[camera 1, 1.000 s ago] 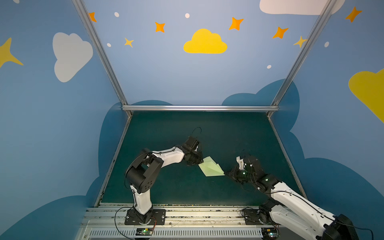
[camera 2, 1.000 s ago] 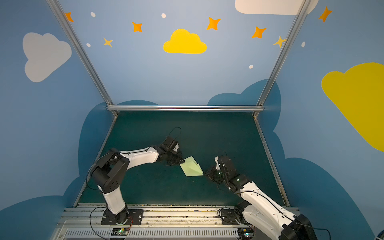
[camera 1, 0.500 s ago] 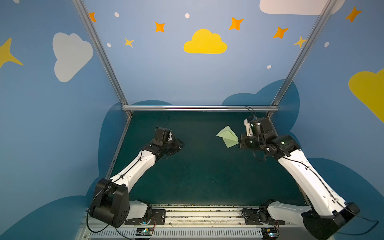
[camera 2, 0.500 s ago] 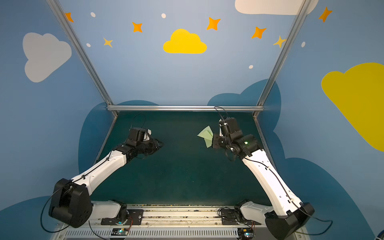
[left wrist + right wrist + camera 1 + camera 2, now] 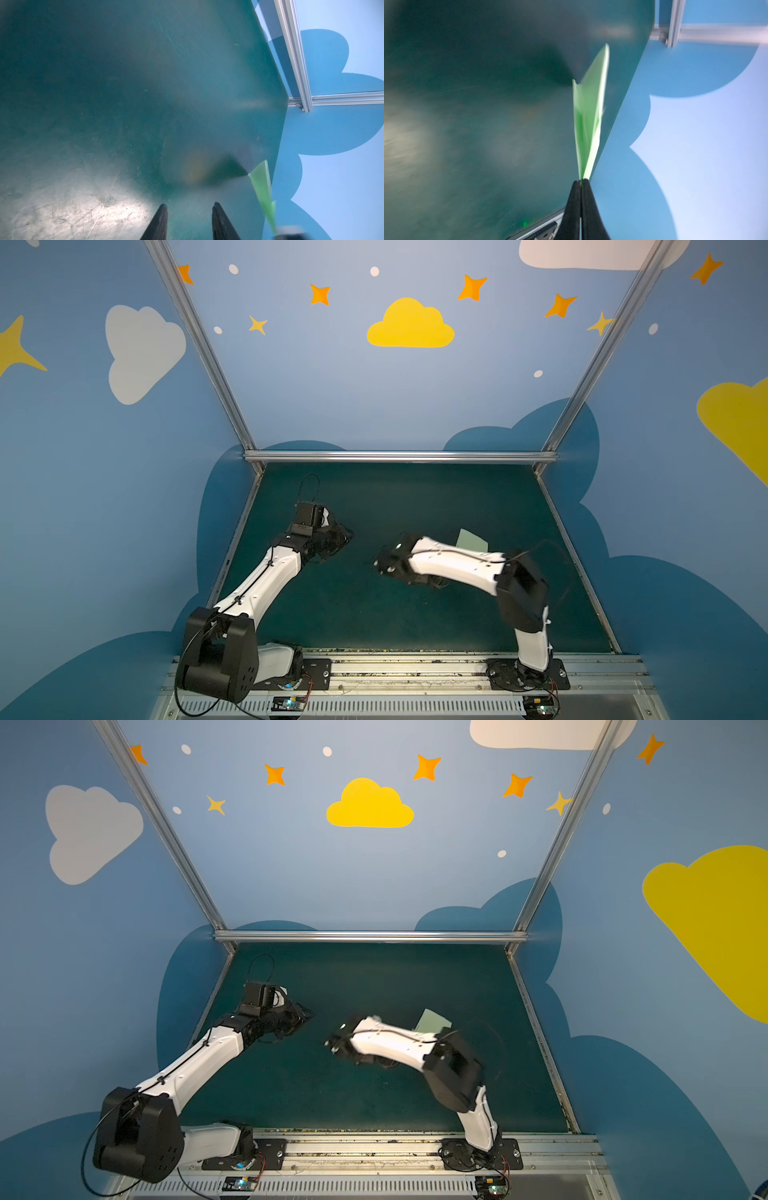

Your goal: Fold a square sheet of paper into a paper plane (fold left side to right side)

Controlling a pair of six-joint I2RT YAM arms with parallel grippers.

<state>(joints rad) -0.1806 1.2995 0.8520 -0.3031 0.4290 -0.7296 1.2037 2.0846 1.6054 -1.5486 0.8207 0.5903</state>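
The paper plane (image 5: 589, 108) is a slim pale green dart, and my right gripper (image 5: 581, 180) is shut on its pointed nose, so it sticks out ahead of the fingers above the mat. In both top views only a corner of the plane (image 5: 471, 540) (image 5: 432, 1021) shows behind my right arm (image 5: 449, 562), which hides the gripper itself. My left gripper (image 5: 190, 206) is open with nothing between its fingers. It hovers over the mat left of centre (image 5: 347, 536) (image 5: 309, 1016), well apart from the plane (image 5: 262, 191).
A dark green mat (image 5: 395, 497) covers the table. It is bounded by an aluminium back rail (image 5: 399, 456), slanted frame posts (image 5: 569, 406) and blue painted walls. The arm bases sit on the metal rail (image 5: 415, 668) at the front.
The right arm took the plane from the front middle, raised it toward the back right, then swung down with its forearm folded leftward. The left gripper let go, opened and drew back left.
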